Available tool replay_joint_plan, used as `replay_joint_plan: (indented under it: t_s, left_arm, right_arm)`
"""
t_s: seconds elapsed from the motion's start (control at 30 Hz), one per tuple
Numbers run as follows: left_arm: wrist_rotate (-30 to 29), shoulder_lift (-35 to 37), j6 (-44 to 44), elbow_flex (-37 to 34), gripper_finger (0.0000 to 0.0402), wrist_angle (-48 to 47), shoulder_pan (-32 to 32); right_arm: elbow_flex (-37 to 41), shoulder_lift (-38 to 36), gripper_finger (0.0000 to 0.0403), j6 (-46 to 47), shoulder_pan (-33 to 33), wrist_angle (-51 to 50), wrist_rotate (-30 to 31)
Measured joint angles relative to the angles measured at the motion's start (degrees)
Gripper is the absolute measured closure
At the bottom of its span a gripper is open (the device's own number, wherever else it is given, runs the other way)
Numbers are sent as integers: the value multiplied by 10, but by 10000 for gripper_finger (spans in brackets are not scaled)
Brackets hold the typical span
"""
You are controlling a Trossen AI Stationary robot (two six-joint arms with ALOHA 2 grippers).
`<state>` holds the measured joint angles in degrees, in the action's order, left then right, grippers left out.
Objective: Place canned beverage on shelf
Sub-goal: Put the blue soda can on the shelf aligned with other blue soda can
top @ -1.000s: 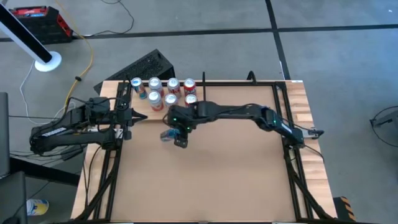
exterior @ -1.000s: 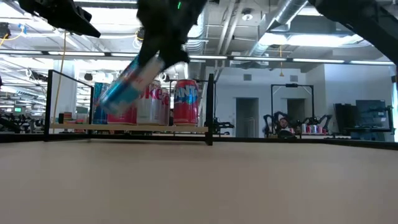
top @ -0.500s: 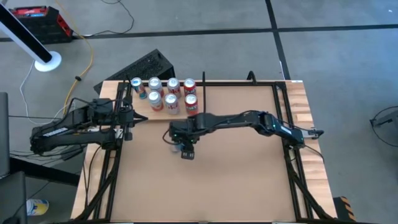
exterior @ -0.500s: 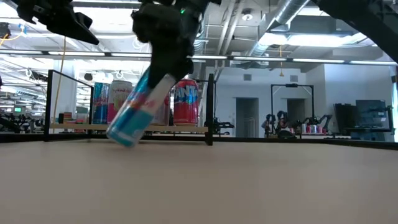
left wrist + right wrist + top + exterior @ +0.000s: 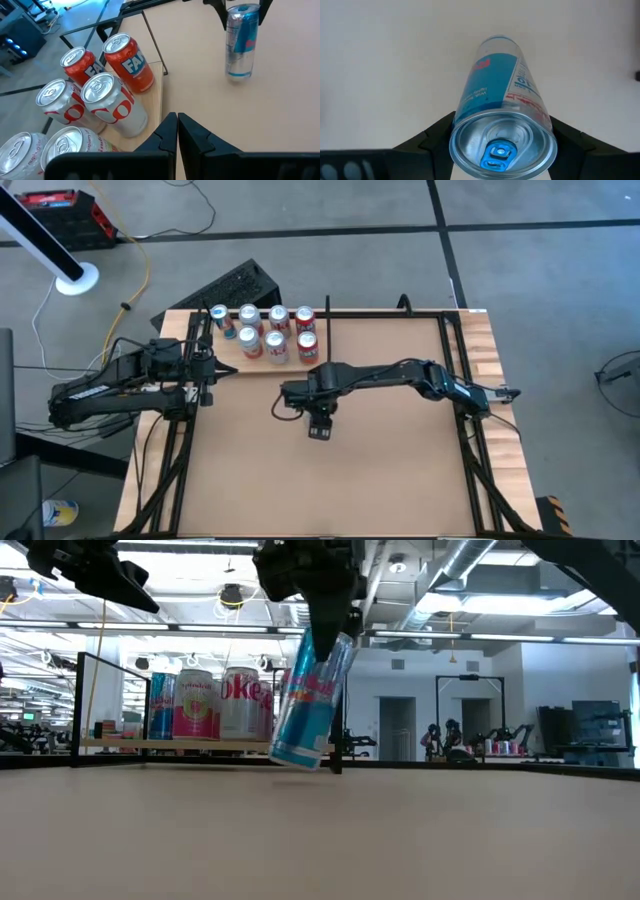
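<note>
The right gripper (image 5: pixel 320 423) sits near the centre of the bench (image 5: pixel 400 470). Its jaws pinch the slim blue-and-silver can (image 5: pixel 312 700) at the top rim, one finger on each side. In the right wrist view the can's lid and blue tab face the camera, and the body extends toward the bench surface. The grip is taken high on the can, probably so that the base can be set down without the fingers touching neighbouring cans.

In the low view the can hangs tilted, its top leaning toward 1 o'clock. Its base is just above the bench surface, or perhaps touching it; which cannot be told. In the left wrist view it appears close to upright.

Farther back, toward 11 o'clock from the can, is the shelf (image 5: pixel 222 368), a pale wood board with thin black rails. It carries two rows of cans (image 5: pixel 268 330), red, silver and pink. The held can is well apart from the shelf, out over the open bench.

The left gripper (image 5: pixel 207 366) waits at the shelf's 9 o'clock side, its jaws pressed together. It is likely parked there to leave the shelf approach clear.

Compared with one second ago, the right gripper has moved toward 4 o'clock, away from the shelf. The can then leaned steeply the same way and now stands nearer upright. The left arm has not moved.
</note>
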<state>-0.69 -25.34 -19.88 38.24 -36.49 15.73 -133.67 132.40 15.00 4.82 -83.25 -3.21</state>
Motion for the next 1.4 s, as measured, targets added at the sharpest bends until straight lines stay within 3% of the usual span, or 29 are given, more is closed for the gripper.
replay_joint_plan:
  t_s: [0.23, 0.37, 0.43, 0.7, 0.87, 1.07, 1.17, 1.27, 1.4]
  left_arm:
    - [0, 0, 0, 0, 402, 0, 0]
    - [0, 0, 0, 0, 402, 0, 0]
    - [0, 0, 0, 0, 402, 0, 0]
    - [0, 0, 0, 0, 402, 0, 0]
    - [0, 0, 0, 0, 402, 0, 0]
    - [4, -7, 60, 0, 401, 10, 0]
    - [53, -26, 111, 0, 401, 24, 0]
    - [152, -60, 128, -2, 397, 56, -1]
    - [230, -116, 133, -27, 374, 131, -17]
  right_arm:
    - [0, 0, 145, -4, 0, 20, 1]
    - [0, 0, 44, -3, -2, 21, 1]
    - [0, 0, 24, 1, -5, 23, 1]
    - [0, 0, 114, -13, -5, 15, 2]
    - [0, 0, 118, -16, -5, -39, 6]
    - [6, -1, 118, -14, 24, -67, 88]
    - [22, -11, 117, -24, 44, -66, 95]
    - [71, -48, 117, -10, 60, -68, 114]
    - [210, -136, 117, 70, 84, -55, 194]
